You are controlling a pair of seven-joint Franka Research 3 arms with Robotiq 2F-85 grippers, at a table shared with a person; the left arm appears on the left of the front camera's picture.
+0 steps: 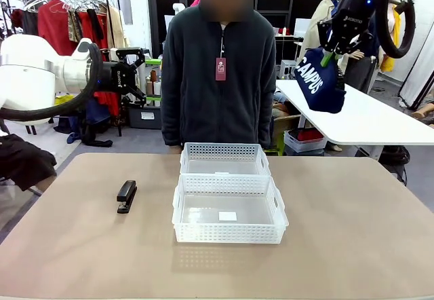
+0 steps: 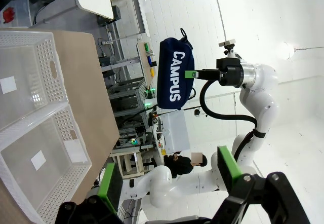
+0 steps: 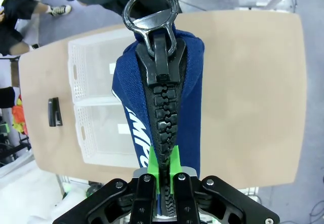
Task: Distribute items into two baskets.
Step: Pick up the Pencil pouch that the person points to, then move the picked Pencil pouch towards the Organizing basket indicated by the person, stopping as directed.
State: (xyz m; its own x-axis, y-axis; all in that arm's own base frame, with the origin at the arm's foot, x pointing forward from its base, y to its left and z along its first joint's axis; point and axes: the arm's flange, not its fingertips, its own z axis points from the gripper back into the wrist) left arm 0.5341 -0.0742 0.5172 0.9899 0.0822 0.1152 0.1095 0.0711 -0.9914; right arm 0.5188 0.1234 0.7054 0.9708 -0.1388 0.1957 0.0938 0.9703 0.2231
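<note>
High above the table's far right, my right gripper [image 1: 337, 50] is shut on the top edge of the navy "CAMPUS" pouch [image 1: 321, 83], which hangs below it. In the right wrist view the pouch [image 3: 162, 82] and its zip stand between the gripper's [image 3: 164, 172] green pads. The black stapler [image 1: 126, 196] lies flat on the table, left of the baskets. One white lattice basket [image 1: 229, 233] sits at the table's middle and the other [image 1: 224, 152] touches it behind; both are empty. My left gripper [image 1: 141, 76] is open in the air at the far left, nothing in it [image 2: 169, 178].
A person in a dark zip jacket [image 1: 220, 76] stands at the far edge right behind the baskets, hands out of sight. The tan table [image 1: 352, 232] has bare room right of the baskets and in front. A white table [image 1: 380, 120] stands beyond, at the right.
</note>
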